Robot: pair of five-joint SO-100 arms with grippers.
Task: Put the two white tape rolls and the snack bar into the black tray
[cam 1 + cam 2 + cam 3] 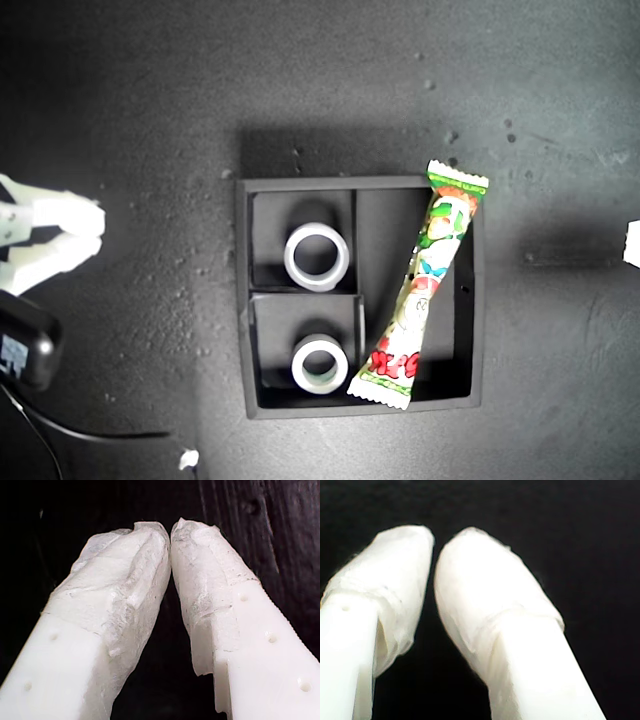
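Dark tabletop (pixel 120 120): black tray (pixel 243 300) holds both white tape rolls (pixel 317 256) (pixel 320 364), one per small compartment; snack bar (pixel 425 287) lies diagonally across the long compartment. My first gripper (pixel 170 530) and my second gripper (pixel 434 542) are closed, empty

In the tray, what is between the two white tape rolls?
In the exterior view, a black divider wall of the tray separates them: one tape roll sits in one small compartment, the other tape roll in the next.
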